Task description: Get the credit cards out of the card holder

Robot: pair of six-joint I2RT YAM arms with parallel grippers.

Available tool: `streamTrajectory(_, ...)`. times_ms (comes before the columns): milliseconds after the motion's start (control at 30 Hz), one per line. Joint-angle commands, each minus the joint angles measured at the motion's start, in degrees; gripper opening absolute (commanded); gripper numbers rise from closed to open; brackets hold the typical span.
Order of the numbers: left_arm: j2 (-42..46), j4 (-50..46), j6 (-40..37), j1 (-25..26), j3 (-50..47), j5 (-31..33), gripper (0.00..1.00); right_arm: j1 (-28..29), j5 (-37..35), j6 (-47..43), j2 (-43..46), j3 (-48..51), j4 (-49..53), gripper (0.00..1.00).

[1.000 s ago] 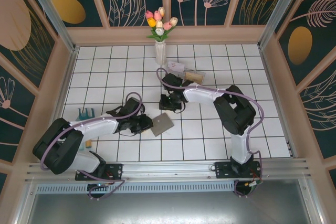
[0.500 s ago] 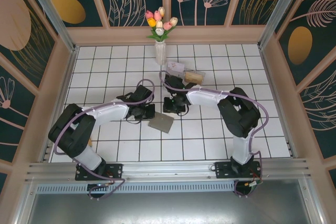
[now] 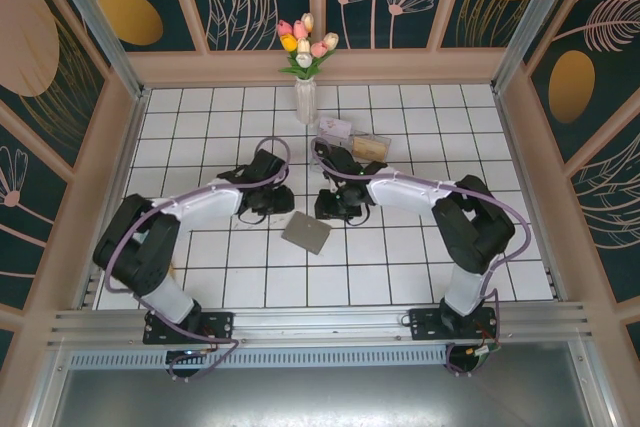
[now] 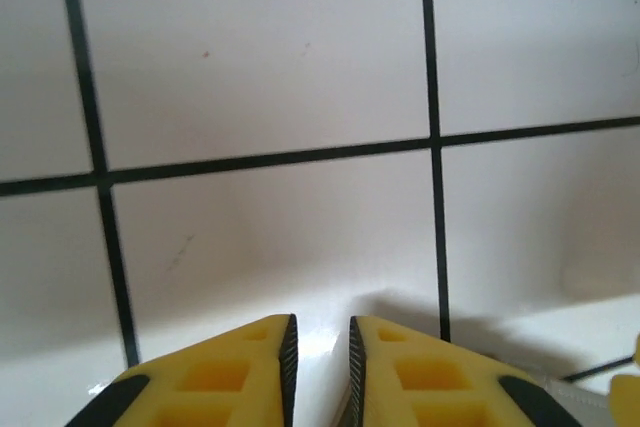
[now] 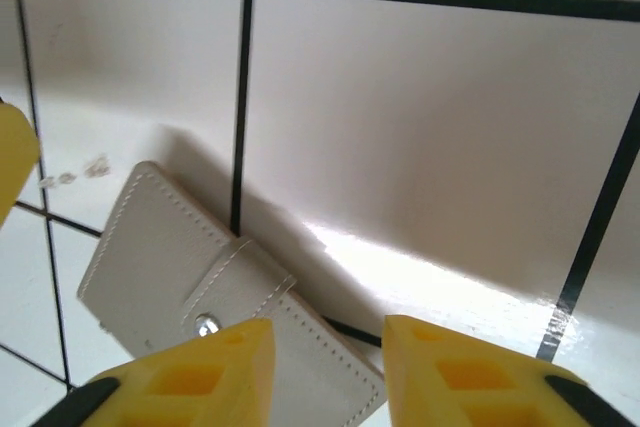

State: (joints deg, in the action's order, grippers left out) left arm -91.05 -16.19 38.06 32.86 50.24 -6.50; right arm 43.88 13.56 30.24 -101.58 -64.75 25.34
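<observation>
Below right end effector (image 5: 325, 337) — card holder (image 5: 170, 257); half-cropped

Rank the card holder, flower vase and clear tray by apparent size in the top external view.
1. flower vase: covers the most area.
2 and 3, unranked: clear tray and card holder look about alike in area. The tray is see-through and partly hidden by the right arm, so the order is unsure.

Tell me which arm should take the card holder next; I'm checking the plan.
Right, probably. In its wrist view the card holder lies just ahead of the open right gripper, snap tab up. The left gripper looks down at bare tile.
</observation>
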Motion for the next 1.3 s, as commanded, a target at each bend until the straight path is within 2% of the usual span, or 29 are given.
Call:
streamTrajectory(0,6.58,1.1,10.48,-0.12,-5.72,-3.86,0.37,0.42,1.75,-2.39,1.51,1.07,-0.21,0.38)
streamTrajectory(200,15.01,8.38,24.76,1.54,-16.19,-9.64,0.47,0.85,5.08,-2.12,-0.14,2.07,-1.19,0.38)
streamTrajectory(400,15.32,15.36,31.7,4.2,-20.52,-12.31,0.5,1.47,7.44,-1.09,-1.02,3.24,-2.57,0.34)
streamTrajectory(567,12.39,18.83,32.8,4.74,-21.14,-13.12,0.51,1.52,7.96,0.25,-1.9,4.52,-3.18,0.33)
streamTrajectory(700,9.89,24.11,33.89,4.8,-21.34,-15.11,0.45,1.47,7.98,0.89,-2.48,4.99,-3.29,0.32)
streamTrajectory(900,8.54,25.02,34.86,4.81,-21.4,-14.55,0.44,1.47,8.2,1.49,-3.22,5.47,-3.46,0.32)
streamTrajectory(1067,6.56,30.08,35.33,4.84,-21.61,-15.89,0.4,1.46,9.17,1.82,-3.62,5.77,-4.03,0.31)
streamTrajectory(1267,6.18,29.53,32.84,4.84,-20.02,-14.82,0.22,0.7,9.09,2.36,-2.37,5.54,-4.69,0.32)
